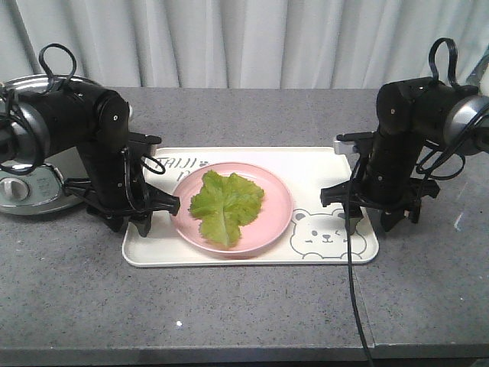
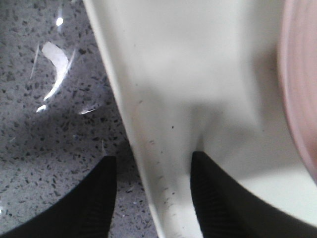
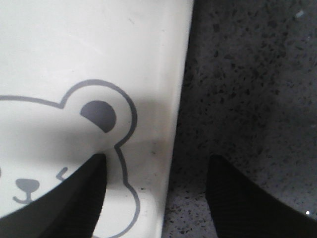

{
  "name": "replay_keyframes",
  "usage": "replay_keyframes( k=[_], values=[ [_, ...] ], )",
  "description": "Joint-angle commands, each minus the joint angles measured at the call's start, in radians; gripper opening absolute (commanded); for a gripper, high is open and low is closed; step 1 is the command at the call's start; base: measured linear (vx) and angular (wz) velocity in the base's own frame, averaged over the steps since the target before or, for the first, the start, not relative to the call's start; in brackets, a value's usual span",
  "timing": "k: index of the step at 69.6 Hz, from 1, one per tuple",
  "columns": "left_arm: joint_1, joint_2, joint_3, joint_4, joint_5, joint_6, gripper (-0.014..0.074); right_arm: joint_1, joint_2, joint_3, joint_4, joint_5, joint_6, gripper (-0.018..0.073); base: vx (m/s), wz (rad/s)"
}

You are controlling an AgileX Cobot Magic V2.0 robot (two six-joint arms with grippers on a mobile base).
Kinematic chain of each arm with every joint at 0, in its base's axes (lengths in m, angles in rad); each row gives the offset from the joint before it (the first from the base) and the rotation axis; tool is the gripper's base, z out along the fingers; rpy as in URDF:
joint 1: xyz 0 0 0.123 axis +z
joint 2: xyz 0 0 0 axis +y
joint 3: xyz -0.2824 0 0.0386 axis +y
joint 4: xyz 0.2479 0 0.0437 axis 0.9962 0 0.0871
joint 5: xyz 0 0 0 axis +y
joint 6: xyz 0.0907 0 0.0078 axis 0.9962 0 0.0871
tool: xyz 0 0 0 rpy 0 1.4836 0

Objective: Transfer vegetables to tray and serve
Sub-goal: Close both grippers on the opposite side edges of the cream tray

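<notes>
The right gripper (image 3: 156,161) is standing with its jaws apart, across the right rim of the tray (image 3: 99,44). One black finger (image 3: 69,203) is lying over the printed bear face (image 3: 106,116). The other is hanging over the grey speckled countertop (image 3: 252,74). A soft shadow is falling on the tray beside the rim.

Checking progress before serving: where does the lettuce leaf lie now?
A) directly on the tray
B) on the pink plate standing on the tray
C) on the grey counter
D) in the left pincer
B: the lettuce leaf rests on the pink plate, which stands on the tray.
</notes>
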Motion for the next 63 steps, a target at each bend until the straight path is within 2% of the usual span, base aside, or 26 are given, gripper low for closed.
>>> replay_keyframes(
  k=[1, 10, 14, 21, 32, 39, 51, 63],
  values=[
    [0.001, -0.025, 0.050, -0.027, -0.038, 0.004, 0.0342, -0.003, -0.031, -0.022, -0.015, -0.019, -0.002, 0.0427, 0.00, 0.00],
    [0.001, -0.025, 0.112, -0.070, -0.092, 0.017, 0.0300, -0.003, -0.029, -0.022, -0.009, -0.019, -0.002, 0.0397, 0.00, 0.00],
    [0.001, -0.025, 0.134, -0.088, -0.112, 0.032, 0.0254, -0.003, -0.029, -0.022, -0.007, -0.018, -0.003, 0.0365, 0.00, 0.00],
    [0.001, -0.024, 0.146, -0.115, -0.125, 0.060, 0.0158, -0.003, -0.029, -0.022, 0.000, -0.009, -0.012, 0.0274, 0.00, 0.00],
    [0.001, -0.024, 0.146, -0.143, -0.129, 0.061, -0.0001, -0.003, -0.029, -0.022, 0.018, -0.007, -0.046, 0.0078, 0.00, 0.00],
    [0.001, -0.024, 0.146, -0.157, -0.129, 0.065, -0.0008, -0.003, -0.029, -0.022, 0.031, -0.009, -0.058, -0.0017, 0.00, 0.00],
    [0.001, -0.029, 0.146, -0.187, -0.126, 0.107, -0.0008, -0.003, -0.032, -0.022, 0.031, -0.013, -0.058, -0.0010, 0.00, 0.00],
    [0.001, -0.048, 0.143, -0.204, -0.140, 0.108, -0.0008, -0.003, -0.059, -0.022, 0.025, -0.031, -0.060, -0.0010, 0.00, 0.00]
  ],
)
